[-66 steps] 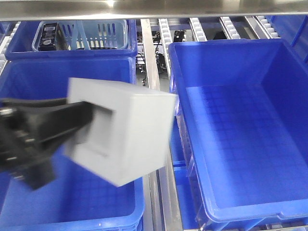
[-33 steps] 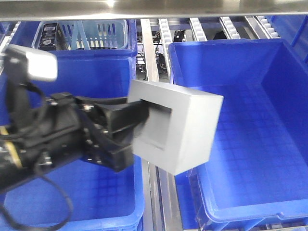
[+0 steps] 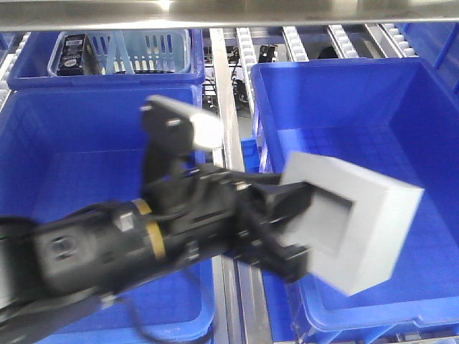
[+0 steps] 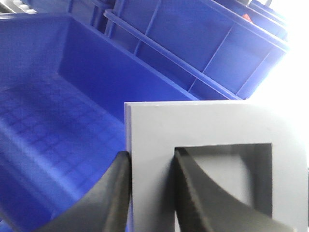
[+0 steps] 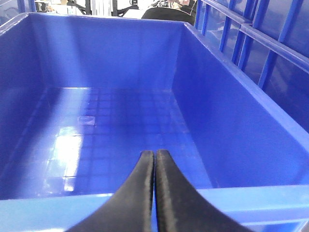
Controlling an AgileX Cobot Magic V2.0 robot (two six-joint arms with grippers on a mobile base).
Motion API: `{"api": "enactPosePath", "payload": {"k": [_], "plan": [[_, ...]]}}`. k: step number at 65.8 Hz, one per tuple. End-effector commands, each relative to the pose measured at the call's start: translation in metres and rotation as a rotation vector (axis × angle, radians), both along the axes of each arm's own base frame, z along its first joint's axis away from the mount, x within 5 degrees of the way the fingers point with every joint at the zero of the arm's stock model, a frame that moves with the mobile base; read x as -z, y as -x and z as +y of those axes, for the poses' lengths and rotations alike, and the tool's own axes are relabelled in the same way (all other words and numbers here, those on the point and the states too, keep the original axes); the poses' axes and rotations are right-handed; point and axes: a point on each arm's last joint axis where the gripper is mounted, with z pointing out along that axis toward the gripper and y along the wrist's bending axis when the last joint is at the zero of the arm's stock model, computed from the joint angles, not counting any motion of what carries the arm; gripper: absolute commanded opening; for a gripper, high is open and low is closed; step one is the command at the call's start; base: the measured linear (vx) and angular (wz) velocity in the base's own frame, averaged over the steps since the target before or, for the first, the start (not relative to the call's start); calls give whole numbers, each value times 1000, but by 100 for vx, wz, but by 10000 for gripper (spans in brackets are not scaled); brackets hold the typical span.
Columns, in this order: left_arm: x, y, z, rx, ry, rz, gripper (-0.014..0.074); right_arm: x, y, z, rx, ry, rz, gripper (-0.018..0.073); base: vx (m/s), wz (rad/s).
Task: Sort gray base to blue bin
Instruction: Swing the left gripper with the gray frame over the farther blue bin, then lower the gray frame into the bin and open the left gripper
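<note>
The gray base (image 3: 380, 229) hangs tilted in the air over the near-left part of the right blue bin (image 3: 337, 93), its recess facing the arm. My left gripper (image 3: 305, 215) is shut on one wall of the base, one finger inside the recess and one outside. In the left wrist view the gray base (image 4: 203, 123) fills the lower right, my left gripper (image 4: 151, 152) clamps its wall, and the blue bin's grid floor (image 4: 43, 125) lies below. My right gripper (image 5: 154, 153) is shut on nothing, above the near rim of a blue bin (image 5: 106, 58) with nothing in it.
A second blue bin (image 3: 72, 143) sits at the left, partly hidden by my left arm. A metal rail (image 3: 224, 86) runs between the two bins. Behind, a pale slotted basket (image 3: 143, 50) holds a black item (image 3: 72, 54). A steel shelf edge (image 3: 215, 14) crosses overhead.
My left arm has carried the gray base to the right, from above the left bin, across the metal rail, to above the right blue bin. The grip on it has stayed shut.
</note>
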Motion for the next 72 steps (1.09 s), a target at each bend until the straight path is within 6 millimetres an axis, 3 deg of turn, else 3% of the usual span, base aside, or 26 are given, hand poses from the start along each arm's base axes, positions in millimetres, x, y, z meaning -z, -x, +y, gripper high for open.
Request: {"api": "enactPosePath", "payload": {"k": [1, 46, 59, 72], "plan": [[-34, -1, -10, 30, 163, -77, 127, -3, 0, 1, -8, 20, -75, -9, 0, 0], [-11, -50, -109, 68, 135, -53, 129, -3, 0, 1, -8, 20, -75, -9, 0, 0], [-4, -64, -129, 51, 99, -33, 129, -3, 0, 1, -8, 20, -75, -9, 0, 0], [15, -78, -147, 28, 22, 13, 129, -3, 0, 1, -8, 20, -75, -9, 0, 0]]}}
